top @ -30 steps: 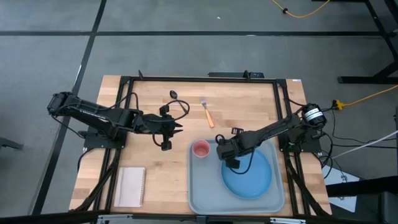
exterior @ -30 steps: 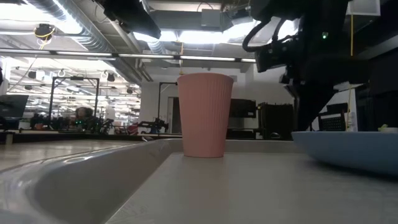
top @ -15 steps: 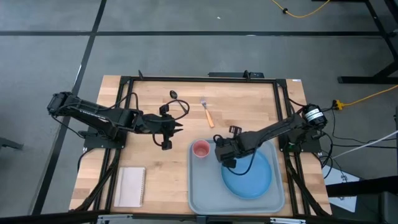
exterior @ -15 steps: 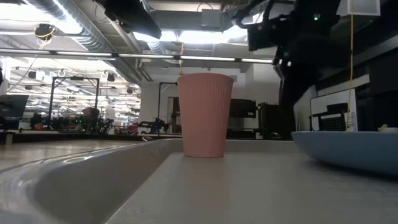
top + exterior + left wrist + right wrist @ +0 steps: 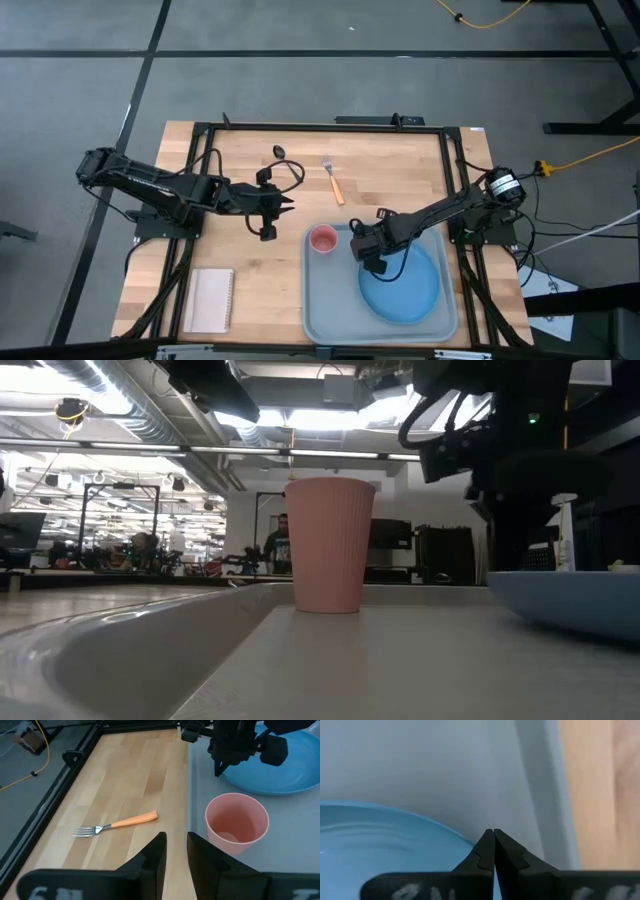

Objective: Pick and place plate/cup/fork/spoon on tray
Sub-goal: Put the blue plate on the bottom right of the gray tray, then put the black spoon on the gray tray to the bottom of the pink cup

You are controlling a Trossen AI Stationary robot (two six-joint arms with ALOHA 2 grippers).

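The light-blue plate [image 5: 408,288] lies flat in the grey-blue tray [image 5: 312,300], toward its right side. The pink cup [image 5: 323,239] stands upright in the tray's far left corner. The orange-handled fork [image 5: 333,182] and the dark spoon [image 5: 280,153] lie on the wood beyond the tray. My right gripper [image 5: 373,264] is shut, and its tips point down at the plate's rim on the cup side. My left gripper [image 5: 290,207] hovers left of the tray with a narrow gap between its fingers [image 5: 176,836], empty. My right gripper's shut fingertips [image 5: 493,834] stand at the plate's rim [image 5: 447,827] on the side toward the cup, coming from above and pointing down. I cannot tell whether they touch the rim. The plate lies flat on the tray.
A white notepad [image 5: 210,298] lies at the table's near left. A black frame [image 5: 320,127] runs around the table. Bare wood lies between the fork and the tray. A person [image 5: 282,542] stands far off in the room.
My right gripper has swung a little toward the cup and up, then come back toward the table's right edge and down to the plate's rim. The plate's edge now lies slightly farther from the cup. The cup has stayed where it was.
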